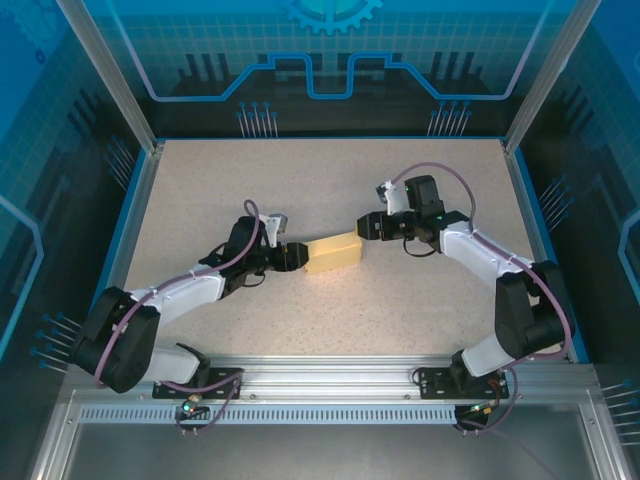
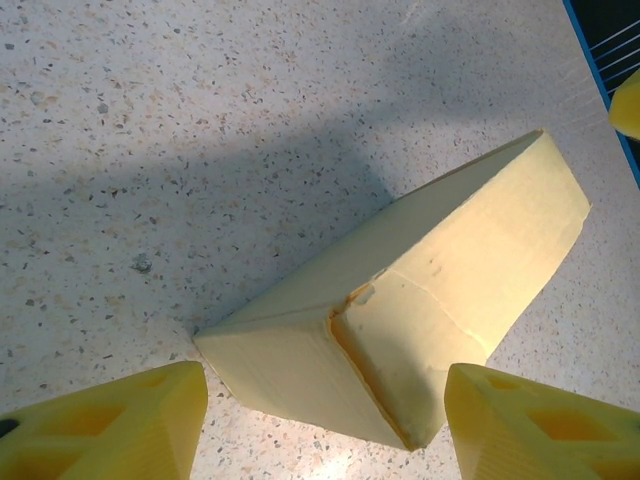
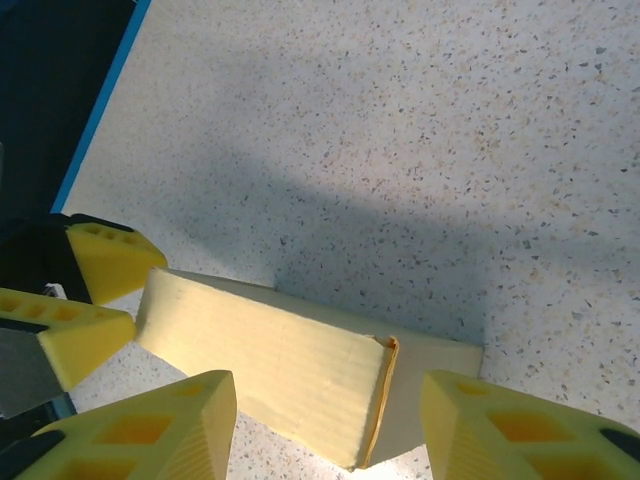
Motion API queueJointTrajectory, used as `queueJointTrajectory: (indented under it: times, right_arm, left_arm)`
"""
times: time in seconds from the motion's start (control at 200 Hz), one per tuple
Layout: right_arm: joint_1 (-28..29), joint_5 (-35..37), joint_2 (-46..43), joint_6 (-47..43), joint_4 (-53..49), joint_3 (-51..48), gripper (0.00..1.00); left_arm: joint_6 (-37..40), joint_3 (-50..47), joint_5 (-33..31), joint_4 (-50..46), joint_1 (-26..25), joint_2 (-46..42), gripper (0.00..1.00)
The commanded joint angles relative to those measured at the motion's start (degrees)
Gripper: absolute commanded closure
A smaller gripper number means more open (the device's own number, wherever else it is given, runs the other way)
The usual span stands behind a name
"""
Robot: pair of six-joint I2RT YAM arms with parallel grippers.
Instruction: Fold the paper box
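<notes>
The paper box is a pale yellow closed rectangular box lying on its side on the speckled table, between the two arms. My left gripper is at its left end and my right gripper at its right end. In the left wrist view the box's end, with a slightly torn tucked flap, lies between the open fingers of the left gripper, with table showing beside the left finger. In the right wrist view the right gripper is open astride the box's other end, not pinching it.
The speckled table has blue raised edges and metal posts at its far corners. The left gripper's yellow fingers show past the box's far end in the right wrist view. Free surface lies on all sides of the box.
</notes>
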Motion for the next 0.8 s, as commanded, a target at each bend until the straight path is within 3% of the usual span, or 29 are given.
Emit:
queueJointTrajectory:
  times: [0.0,0.44,0.795]
  right_arm:
    - [1.4,2.6,2.5,-1.7,-3.1,1.6,0.48]
    - [4.3,0.2,5.5,0.3,-0.1,3.0,0.49]
    - [4.2,0.5,7.6,2.3,3.3,8.0,0.5]
  left_arm:
    - [-2.7,0.1,1.8,1.4,0.0,-1.1,0.34]
    - [-8.2,0.0,7.6,10.6,-0.6,4.5,0.43]
    - [-5.2,9.7,4.7,7.6,0.4,8.0,0.44]
